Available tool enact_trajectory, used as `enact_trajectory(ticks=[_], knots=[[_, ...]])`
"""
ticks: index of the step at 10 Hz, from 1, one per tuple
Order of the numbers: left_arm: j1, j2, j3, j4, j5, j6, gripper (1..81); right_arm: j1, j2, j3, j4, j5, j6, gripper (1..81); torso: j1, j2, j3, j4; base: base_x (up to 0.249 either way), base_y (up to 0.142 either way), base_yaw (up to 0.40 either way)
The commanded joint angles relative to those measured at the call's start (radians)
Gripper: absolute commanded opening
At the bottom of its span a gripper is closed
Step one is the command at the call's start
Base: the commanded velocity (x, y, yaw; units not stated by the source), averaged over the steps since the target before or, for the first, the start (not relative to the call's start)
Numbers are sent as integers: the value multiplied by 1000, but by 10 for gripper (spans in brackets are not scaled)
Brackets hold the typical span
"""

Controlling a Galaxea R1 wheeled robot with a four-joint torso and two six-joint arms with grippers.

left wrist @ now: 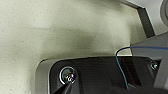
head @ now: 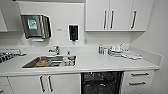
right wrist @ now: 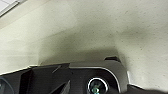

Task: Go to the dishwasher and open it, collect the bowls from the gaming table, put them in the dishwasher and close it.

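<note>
The dishwasher (head: 101, 82) sits under the white counter (head: 100, 63), right of the sink. It stands open, and its dark inside with racks shows in the head view. The bowls and the gaming table are out of view. Both wrist views look down on a pale speckled floor (left wrist: 62, 30) (right wrist: 100, 30) past the robot's own dark plate.
A steel sink (head: 50, 61) holding some items and a tap (head: 55, 50) are left of the dishwasher. White dishes and bottles (head: 116, 51) stand on the counter at the right. White drawers (head: 139, 78) are right of the dishwasher; cupboard doors (head: 46, 83) are under the sink. A right-hand wall (head: 160, 37) closes the corner.
</note>
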Motion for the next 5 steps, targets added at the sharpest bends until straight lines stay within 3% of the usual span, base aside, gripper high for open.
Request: enact_trajectory(ticks=[1,5], knots=[[-51,-25,3,8,23,3,811,34,9,-23,-76,8,-13,811,-64,99,0,0,0,0,0],[-50,60,-113,5,44,3,811,25,92,-152,-78,8,-12,811,-138,212,1,0,0,0,0]])
